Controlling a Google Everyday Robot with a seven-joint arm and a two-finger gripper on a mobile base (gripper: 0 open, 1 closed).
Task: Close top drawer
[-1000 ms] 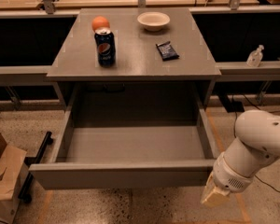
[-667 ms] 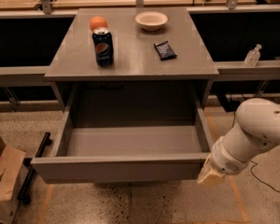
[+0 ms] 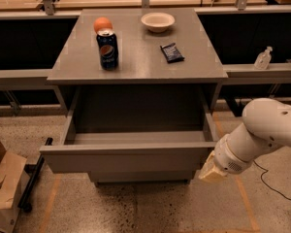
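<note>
Movement: the top drawer (image 3: pixel 126 159) has slid part of the way back into the cabinet (image 3: pixel 136 69) over the last second. Its front panel sits nearer the cabinet face and less of its floor shows.
Gripper movement: the gripper (image 3: pixel 211 171) has travelled toward the cabinet with the panel and remains at the panel's right end.
Unchanged: the cola can (image 3: pixel 108 50), orange (image 3: pixel 103 24), bowl (image 3: pixel 157 22) and dark snack packet (image 3: pixel 172 52) on the cabinet top keep their arrangement.
Drawer position: it projects from the front of the cabinet, directly under the cabinet top. The interior is open to view and looks empty.
Gripper position: it is in front of the cabinet at the lower right, against or just beside the right end of the drawer front. Actual contact cannot be confirmed.
Gripper state: it cannot be told whether it is spread or closed. It grasps nothing visible.
Work done: by judgement, the push is under way and part of the travel is covered.
Work left: a good share of the drawer's depth is outside the cabinet. The front is not yet flush with the narrower drawer front (image 3: pixel 140 177) beneath it.
Remark: the push point is at one end of a wide panel, so the inspector judges that skewing is possible.
</note>
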